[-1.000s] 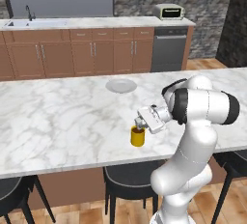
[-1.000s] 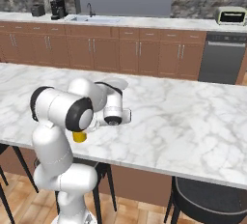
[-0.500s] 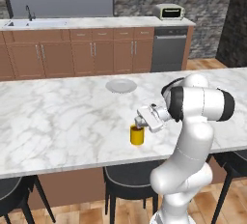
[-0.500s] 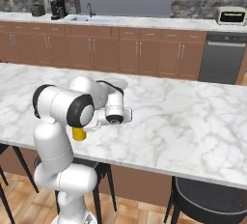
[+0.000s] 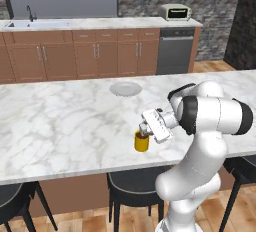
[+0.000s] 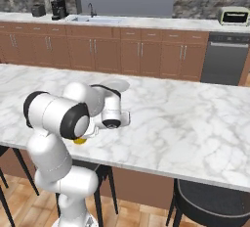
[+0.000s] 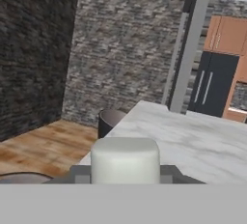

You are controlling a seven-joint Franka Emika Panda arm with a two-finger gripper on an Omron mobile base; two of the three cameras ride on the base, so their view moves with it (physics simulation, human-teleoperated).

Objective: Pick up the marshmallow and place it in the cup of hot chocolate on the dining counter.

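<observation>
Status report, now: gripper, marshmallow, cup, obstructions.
Gripper shut on the marshmallow, tilted sideways right above the cup of hot chocolate. Cup upright near the dining counter front edge. Grey plate well behind, not in the way.

From the left base view we look forward and down from behind the arm's left, over the marble surface [image 5: 60, 121] toward the wall cabinets [image 5: 100, 51] and toaster [image 5: 175, 12]. From the right base view we see that same surface [image 6: 195, 118], cabinets [image 6: 122, 50] and toaster [image 6: 233, 15] from behind the arm's right. In the hand view we sit low and close, facing along the surface [image 7: 202, 141] toward a stone wall [image 7: 125, 49].
</observation>
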